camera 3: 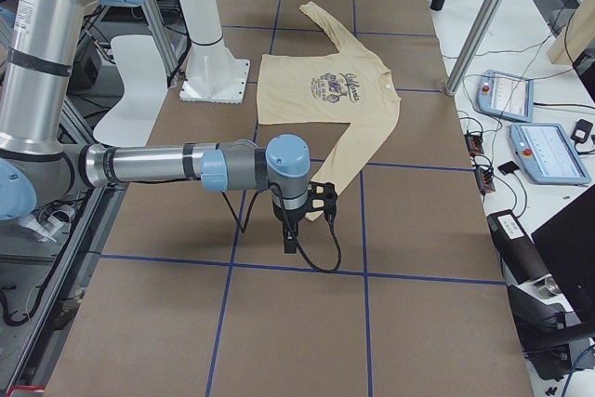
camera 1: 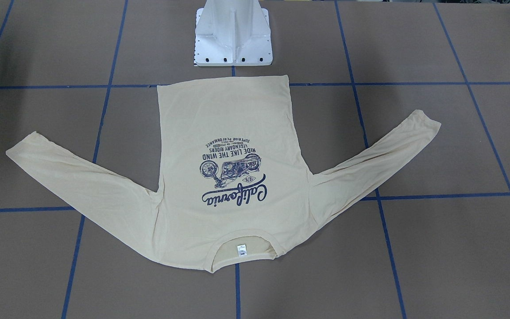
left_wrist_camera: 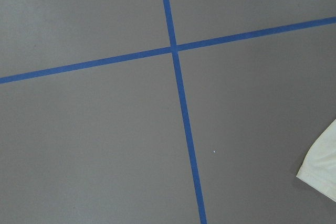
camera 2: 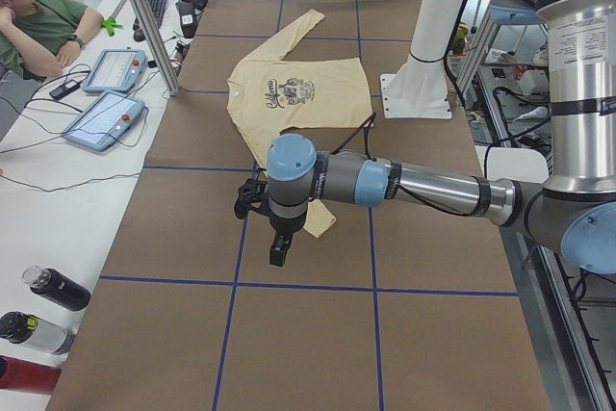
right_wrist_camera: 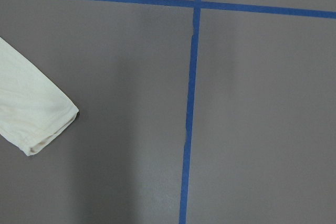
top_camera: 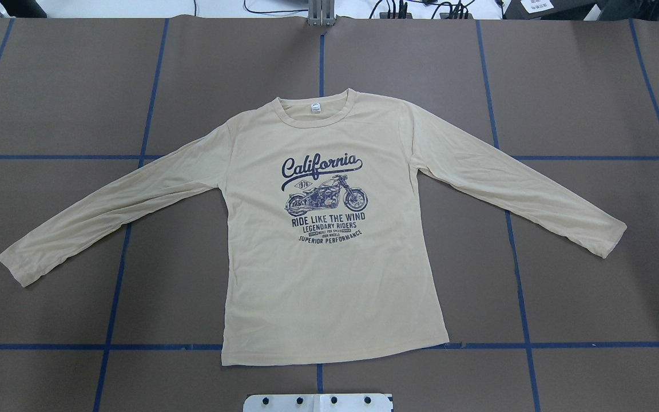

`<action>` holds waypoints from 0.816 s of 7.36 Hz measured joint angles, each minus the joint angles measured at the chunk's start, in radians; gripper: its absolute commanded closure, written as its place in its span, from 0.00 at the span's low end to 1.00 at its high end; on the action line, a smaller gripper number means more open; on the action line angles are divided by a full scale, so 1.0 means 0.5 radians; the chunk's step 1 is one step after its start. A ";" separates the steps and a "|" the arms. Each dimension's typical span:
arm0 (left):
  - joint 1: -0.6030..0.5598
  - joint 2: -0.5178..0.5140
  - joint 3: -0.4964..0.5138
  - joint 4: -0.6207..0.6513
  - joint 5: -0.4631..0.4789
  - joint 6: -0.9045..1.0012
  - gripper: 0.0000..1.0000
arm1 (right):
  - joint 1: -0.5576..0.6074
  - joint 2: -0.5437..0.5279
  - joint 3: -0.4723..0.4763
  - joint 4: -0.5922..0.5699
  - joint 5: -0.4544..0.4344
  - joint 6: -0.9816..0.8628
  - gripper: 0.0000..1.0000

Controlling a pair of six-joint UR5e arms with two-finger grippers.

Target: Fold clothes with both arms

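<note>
The pale cream-yellow long-sleeved T-shirt lies flat, print side up, in the middle of the table, both sleeves spread out; it also shows in the front-facing view. Its collar with the white neck label points away from the robot's base. My left gripper hangs over the table beside the left sleeve's cuff. My right gripper hangs beside the right sleeve's cuff. Both grippers show only in the side views, so I cannot tell whether they are open or shut. Neither holds cloth.
The brown table carries a grid of blue tape lines. The white pedestal base stands just behind the shirt's hem. Teach pendants lie on a side table, where a person sits. Bottles stand there too.
</note>
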 measured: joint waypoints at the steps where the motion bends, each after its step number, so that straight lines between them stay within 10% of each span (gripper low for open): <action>1: 0.001 -0.008 -0.037 -0.008 0.000 0.081 0.00 | -0.006 0.016 0.000 0.000 -0.002 0.001 0.00; 6: 0.033 -0.244 0.003 -0.432 0.001 0.166 0.00 | -0.331 0.161 -0.001 0.249 -0.029 0.370 0.00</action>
